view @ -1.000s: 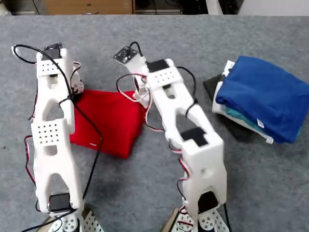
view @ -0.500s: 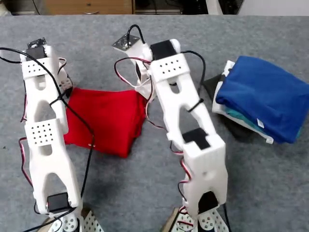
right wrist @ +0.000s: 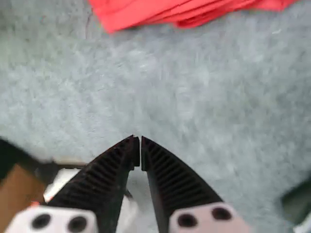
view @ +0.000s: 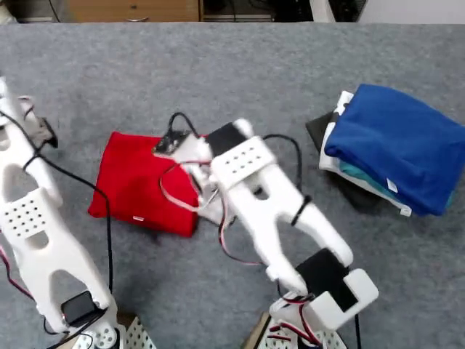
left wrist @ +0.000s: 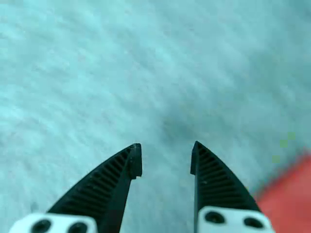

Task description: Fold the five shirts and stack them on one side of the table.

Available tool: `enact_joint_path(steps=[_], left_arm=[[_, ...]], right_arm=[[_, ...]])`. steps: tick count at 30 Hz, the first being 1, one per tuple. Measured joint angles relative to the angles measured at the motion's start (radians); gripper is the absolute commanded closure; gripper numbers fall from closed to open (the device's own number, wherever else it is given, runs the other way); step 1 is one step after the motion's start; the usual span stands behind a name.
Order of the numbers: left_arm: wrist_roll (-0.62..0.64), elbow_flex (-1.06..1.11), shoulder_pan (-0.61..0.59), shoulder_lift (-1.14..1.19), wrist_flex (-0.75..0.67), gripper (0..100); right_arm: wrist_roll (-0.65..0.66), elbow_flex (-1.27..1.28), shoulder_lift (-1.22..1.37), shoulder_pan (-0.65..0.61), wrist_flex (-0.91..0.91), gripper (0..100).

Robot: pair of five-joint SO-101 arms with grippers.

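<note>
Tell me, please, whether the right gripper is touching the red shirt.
Apart. The right wrist view shows bare grey mat between the shut right gripper and the red shirt.

- The two black, ridged fingers stand apart, with a clear gap between their tips.
- Each finger sits on a white base with small round holes.
- Beneath them lies the fuzzy grey cover of the desk.
- A part of a red shirt lies on the desk, just beside one finger.
</note>
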Motion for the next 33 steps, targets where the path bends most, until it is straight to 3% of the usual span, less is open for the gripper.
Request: enact_joint_path(steps=[3,7,10,21,29,33], left_arm=[[0.006,-0.011,-0.017,0.038,-0.021,82],[0.006,-0.038,-0.017,0.066,-0.031,82],[0.008,-0.038,-0.017,0.074,-0.031,82],[0.006,-0.038,-0.011,0.077,-0.031,82],[0.006,-0.038,-0.009,0.078,-0.031,82],[0.006,-0.038,-0.009,0.078,-0.031,82]], right_arm=[[-0.164,0.008,0.035,-0.054,-0.084,88.2],[-0.397,-0.037,0.144,-0.08,-0.129,62.6],[-0.548,-0.127,0.218,-0.08,-0.144,50.8],[-0.85,-0.411,0.387,-0.126,-0.16,55.3],[-0.999,-0.531,0.583,-0.172,-0.19,55.7],[-1.013,-0.608,0.701,-0.17,-0.19,68.6]])
